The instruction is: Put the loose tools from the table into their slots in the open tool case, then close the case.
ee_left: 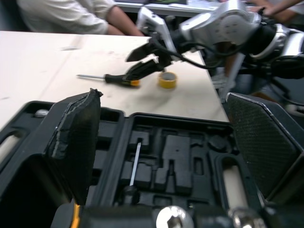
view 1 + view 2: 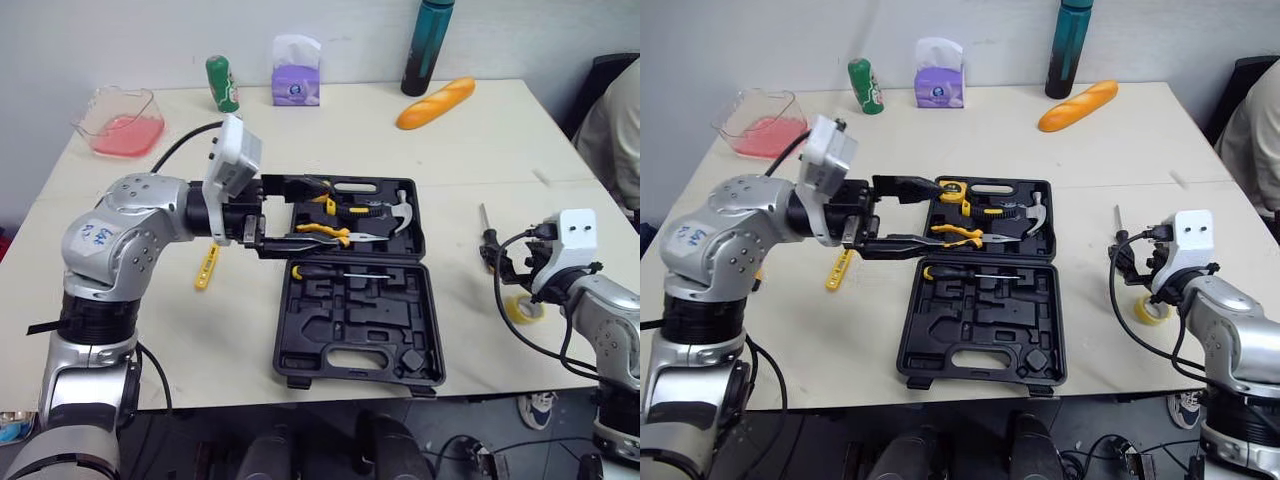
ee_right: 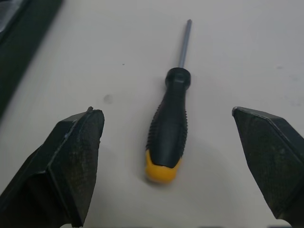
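Head views: the black moulded-plastic tool case [image 2: 355, 330] lies open flat mid-surface [image 2: 480, 140], hinge running left-right. The far half holds a hammer [image 2: 402, 212] and yellow-gripped pliers [image 2: 325, 232]. A slim slotted screwdriver [image 2: 345, 273] lies left-right along the near half's far row, yellow butt to the left. The left gripper [image 2: 285, 215] hovers over the case's left edge, fingers spread wide.

Right of the case, a loose screwdriver [image 2: 486, 232] lies on the surface, long axis running away from the robot and steel tip toward the far edge. The right gripper [image 2: 500, 262] sits at its handle end, near a yellow tape roll [image 2: 524, 308]. A flat yellow tool [image 2: 206, 267] lies left of the case, far end tucked under the left arm, so I can't tell what it is.

Left wrist view: the matte, finely textured pads [image 1: 76, 137] stand well apart, with the case's blocky recesses between them. Stuff beyond is blurry.

Right wrist view: the fingers [image 3: 61, 161] are spread either side of the loose screwdriver, not touching it. Its handle is black and ribbed, yellow cap facing the gripper, shaft pointing straight away. The case's edge is cut off at the corner.
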Available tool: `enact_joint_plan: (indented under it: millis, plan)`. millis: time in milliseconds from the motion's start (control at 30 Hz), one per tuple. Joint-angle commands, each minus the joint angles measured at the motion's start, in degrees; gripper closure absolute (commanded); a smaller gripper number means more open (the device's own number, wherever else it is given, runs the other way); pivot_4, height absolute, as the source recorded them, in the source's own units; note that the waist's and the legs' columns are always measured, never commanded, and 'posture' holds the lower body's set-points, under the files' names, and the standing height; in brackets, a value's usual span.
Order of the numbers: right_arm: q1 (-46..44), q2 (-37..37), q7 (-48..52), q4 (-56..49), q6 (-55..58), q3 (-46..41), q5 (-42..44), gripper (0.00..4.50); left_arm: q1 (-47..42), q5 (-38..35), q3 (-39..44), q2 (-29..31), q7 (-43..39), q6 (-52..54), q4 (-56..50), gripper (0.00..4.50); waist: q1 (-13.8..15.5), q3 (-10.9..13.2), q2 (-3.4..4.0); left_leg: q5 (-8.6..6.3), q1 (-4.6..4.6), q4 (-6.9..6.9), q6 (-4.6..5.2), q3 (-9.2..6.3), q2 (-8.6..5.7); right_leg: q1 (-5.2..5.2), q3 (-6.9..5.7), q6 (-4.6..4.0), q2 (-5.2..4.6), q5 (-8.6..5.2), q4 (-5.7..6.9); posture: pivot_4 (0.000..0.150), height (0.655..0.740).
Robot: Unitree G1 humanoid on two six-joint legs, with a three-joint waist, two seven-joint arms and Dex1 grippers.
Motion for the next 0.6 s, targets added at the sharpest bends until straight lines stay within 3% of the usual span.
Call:
enact_joint_plan:
  millis: [33,333,600]
  plan:
    - [-3.30,1.27,-2.91,3.78,-1.76,0.24,-2.25,0.00,-3.08,1.42,-2.07,-2.52,-1.55,-3.08,2.24,0.05,-0.15,0.00,0.00,0.04,0.03,0.02,0.02,0.00,-0.02,0.03,0.05,0.03,0.00,0.02,0.02,0.150,0.7348]
    - [-9.46,0.23,0.17,13.10,2.09,2.54,-2.16,0.00,-4.77,3.65,-4.16,-4.65,-4.19,-6.13,6.01,0.05,-0.63,0.00,0.00,0.06,-0.03,-0.01,0.03,-0.03,-0.04,0.00,0.10,0.05,0.00,0.03,-0.04,0.150,0.7348]
    - [-12.53,-1.33,2.43,15.31,6.82,5.00,-2.85,0.00,-5.48,4.59,-4.57,-6.14,-4.46,-6.91,7.08,0.05,-0.62,0.00,0.00,0.07,-0.03,0.00,0.04,-0.06,-0.03,0.00,0.13,0.05,-0.03,0.03,-0.02,0.150,0.7348]
